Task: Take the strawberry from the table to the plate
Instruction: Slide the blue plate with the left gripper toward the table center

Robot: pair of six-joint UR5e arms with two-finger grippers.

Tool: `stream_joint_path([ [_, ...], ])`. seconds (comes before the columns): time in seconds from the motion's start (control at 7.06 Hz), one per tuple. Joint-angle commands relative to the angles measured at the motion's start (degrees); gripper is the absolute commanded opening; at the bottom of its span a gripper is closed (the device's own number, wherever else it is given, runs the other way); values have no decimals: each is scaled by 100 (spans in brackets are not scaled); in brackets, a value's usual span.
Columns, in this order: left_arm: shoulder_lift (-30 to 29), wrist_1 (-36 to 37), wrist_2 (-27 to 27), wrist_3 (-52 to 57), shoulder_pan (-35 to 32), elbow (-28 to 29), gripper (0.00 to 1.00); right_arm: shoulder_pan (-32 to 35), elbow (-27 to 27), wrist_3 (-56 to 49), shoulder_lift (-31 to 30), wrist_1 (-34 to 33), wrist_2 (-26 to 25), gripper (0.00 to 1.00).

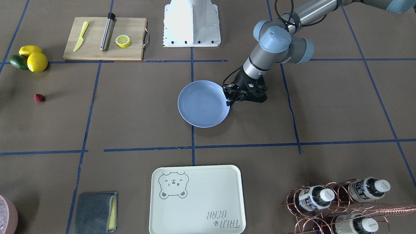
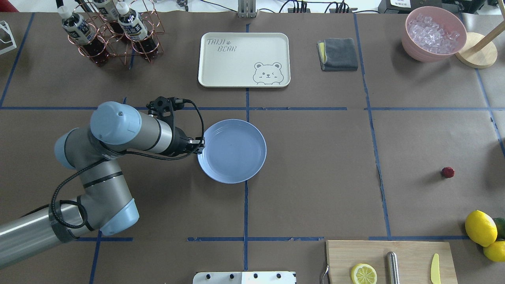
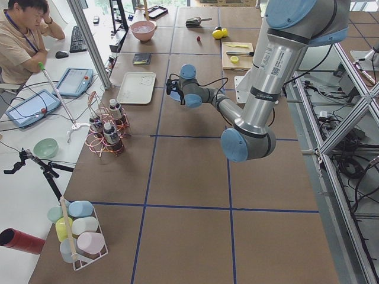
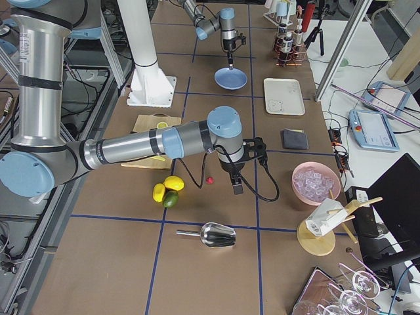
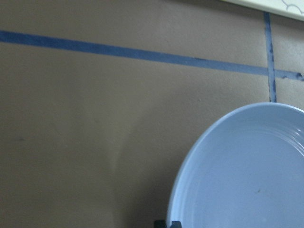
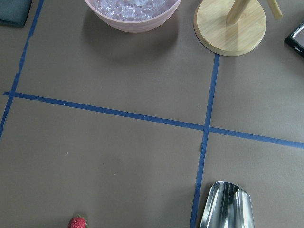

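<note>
Plate: light-blue plate (image 1: pixel 201 109) lies near the middle of the surface (image 1: pixel 130 113); its inside shows bare blue from rim to rim.
Strawberry: strawberry (image 1: pixel 39 97) lies on the surface well apart from the plate, towards the robot's right, near two lemons (image 1: pixel 36 61) and an avocado (image 1: pixel 18 61).
Pink bowl: pink bowl (image 2: pixel 414 49) is heaped with ice (image 2: pixel 434 31).
Wire rack: copper wire rack (image 2: pixel 148 51) holds capped bottles (image 2: pixel 130 23) standing upright.
Cream tray: cream tray (image 2: pixel 236 63) shows only its printed bear and lettering.
Cutting board: cutting board (image 1: pixel 94 52) carries a yellow-green knife (image 1: pixel 80 36), a metal rod (image 1: pixel 106 32) and a lemon half (image 1: pixel 123 41).
Hard to see: the left gripper (image 1: pixel 231 97) shows only as a dark sliver at the bottom edge of its wrist view, but its jaws are closed on the plate's rim. The right gripper (image 4: pixel 236 187) appears only in the right side view, so I cannot tell how its jaws stand. In the right wrist view the strawberry and a metal scoop (image 6: pixel 225 206) are cut off by the bottom edge.
Left arm: left arm (image 2: pixel 114 134) reaches in low, gripper pointing down at the plate's rim on the robot's left side.
Right arm: right arm (image 4: pixel 131 149) stretches across the surface, wrist bent down, gripper near the strawberry but apart from it.
</note>
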Motion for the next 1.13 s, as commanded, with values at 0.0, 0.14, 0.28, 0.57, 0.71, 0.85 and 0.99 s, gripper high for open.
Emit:
stream_joint_path([
  [0.0,-103,8,238,-196,277,47,0,0,0,0,-8,0,0,100],
  [0.14,-103,0,247,-196,278,47,0,0,0,9,-8,0,0,100],
  [0.28,-103,-9,239,-196,286,47,0,0,0,9,-8,0,0,100],
  [0.57,-103,-18,247,-170,304,30,54,0,9,-69,1,9,-9,100],
  [0.71,-94,-27,247,-118,304,-14,100,0,9,-61,1,9,-9,100],
  [0.85,-24,25,178,57,260,-145,100,0,9,-70,1,9,-9,100],
  [0.99,37,600,-162,902,-97,-425,100,0,35,-79,1,9,-9,100],
])
